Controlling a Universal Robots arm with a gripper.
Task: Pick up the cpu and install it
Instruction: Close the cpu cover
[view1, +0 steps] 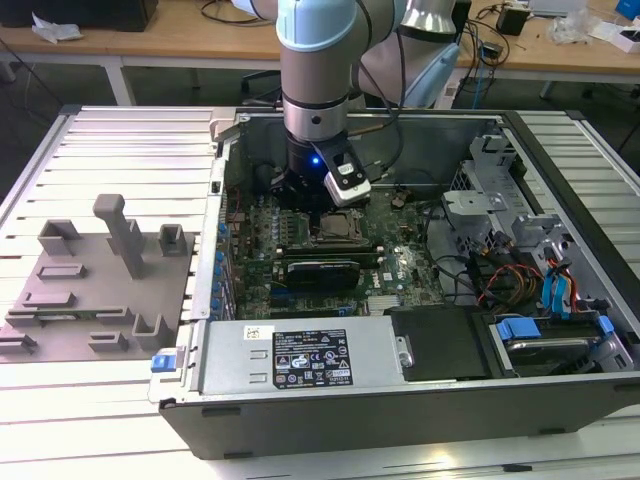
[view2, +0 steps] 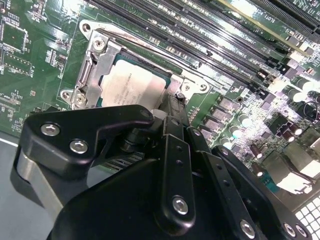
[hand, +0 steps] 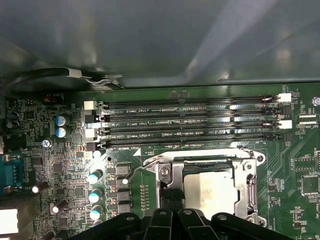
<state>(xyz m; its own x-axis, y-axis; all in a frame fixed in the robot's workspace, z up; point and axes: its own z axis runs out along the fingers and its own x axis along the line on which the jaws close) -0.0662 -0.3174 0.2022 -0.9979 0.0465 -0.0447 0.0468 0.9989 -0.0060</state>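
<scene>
The cpu (view2: 131, 86) lies flat inside the motherboard socket, its silvery-grey top (hand: 210, 187) showing inside the socket's metal frame (hand: 167, 175). My gripper (view2: 172, 107) hangs low inside the open computer case, right at the edge of that socket. Its black fingers (hand: 170, 196) stand together with nothing between them, at the frame's side beside the chip. In the exterior view the gripper (view1: 305, 200) is over the board just behind the socket (view1: 337, 228).
The open computer case (view1: 400, 400) holds the green motherboard, memory slots (hand: 190, 125) just in front of the socket, a dark card (view1: 322, 270) and a power supply (view1: 300, 355) in front. A grey plastic tray (view1: 90, 290) with upright blocks lies at the exterior view's left.
</scene>
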